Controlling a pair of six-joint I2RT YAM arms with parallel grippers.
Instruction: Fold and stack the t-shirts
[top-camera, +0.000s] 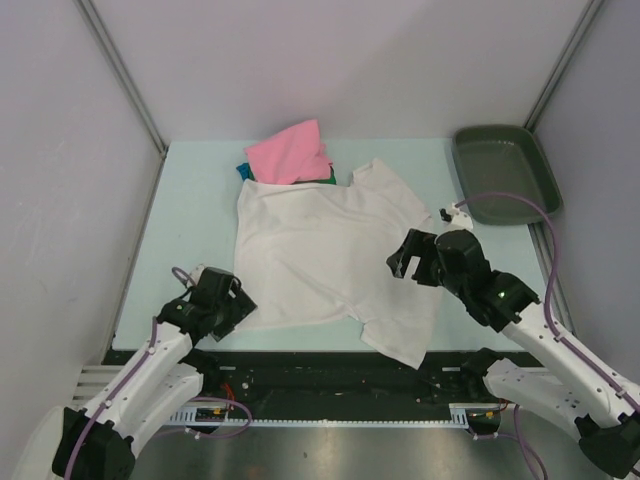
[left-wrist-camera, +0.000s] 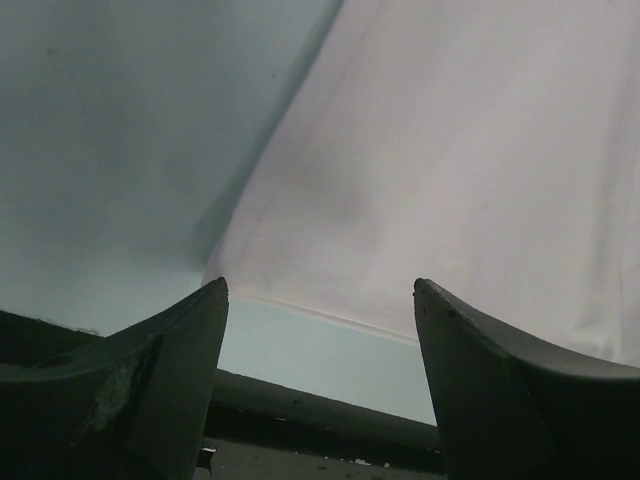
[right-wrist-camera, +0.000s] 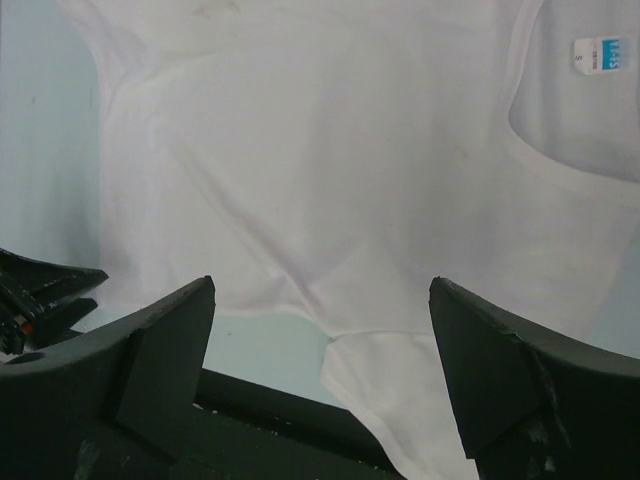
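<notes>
The white shirt (top-camera: 320, 255) is lying spread flat in the middle of the worktop (top-camera: 190, 220), with some wrinkles running across it. One sleeve is pointing toward the far side and another flap of cloth is reaching the near edge on the right. At its far edge a pink shirt (top-camera: 290, 152) is sitting crumpled on top of a green one (top-camera: 328, 177) and a teal one (top-camera: 242, 172); only slivers of those two are showing. The pink shirt is touching the white shirt's far border. A tray (top-camera: 500, 170) is sitting at the far right corner, apart from the shirts.

The left gripper (top-camera: 236, 300) is sitting low at the white shirt's near left corner. In the left wrist view the gripper (left-wrist-camera: 320, 290) is standing released, its fingers (left-wrist-camera: 180, 340) spread wide and nothing between them, with the shirt's corner and hem (left-wrist-camera: 330, 320) lying just ahead over the bare worktop. Whether a finger is touching the cloth cannot be told.

The right gripper (top-camera: 398, 263) is hovering over the right side of the white shirt. Its wrist view is showing the gripper (right-wrist-camera: 321, 285) released too, fingers (right-wrist-camera: 170, 340) wide apart and holding nothing, looking down on the shirt's body, the neckline (right-wrist-camera: 560, 170) and a small label (right-wrist-camera: 600, 55) inside it.
</notes>
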